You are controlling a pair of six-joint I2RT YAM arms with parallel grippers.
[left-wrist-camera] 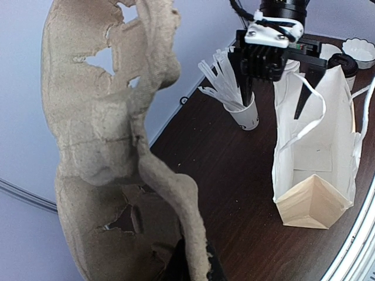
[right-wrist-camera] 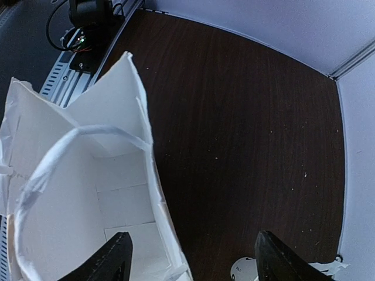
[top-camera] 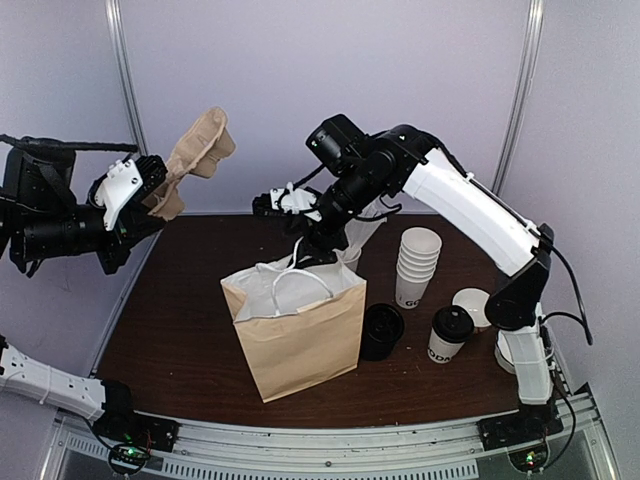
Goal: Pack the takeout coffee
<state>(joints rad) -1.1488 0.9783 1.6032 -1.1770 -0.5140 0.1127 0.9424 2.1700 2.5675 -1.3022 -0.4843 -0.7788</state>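
The takeout coffee (top-camera: 450,335), a white cup with dark lettering and a black dome lid, stands on the table right of the paper bag (top-camera: 295,325); its lid also shows in the left wrist view (left-wrist-camera: 343,62). My right gripper (top-camera: 308,246) hangs open over the bag's far rim (right-wrist-camera: 153,175), one finger (right-wrist-camera: 115,259) inside the bag and the other (right-wrist-camera: 276,257) outside, neither touching the wall. My left gripper (top-camera: 150,192) is raised at the far left, shut on a brown moulded-pulp cup carrier (left-wrist-camera: 105,146), which hides its fingertips.
A stack of lidless white cups (top-camera: 417,265) and a white bowl-like piece (top-camera: 470,303) stand behind the coffee. A black lid stack (top-camera: 381,331) sits beside the bag. A cup of white sticks (left-wrist-camera: 241,111) stands behind the bag, under my right arm.
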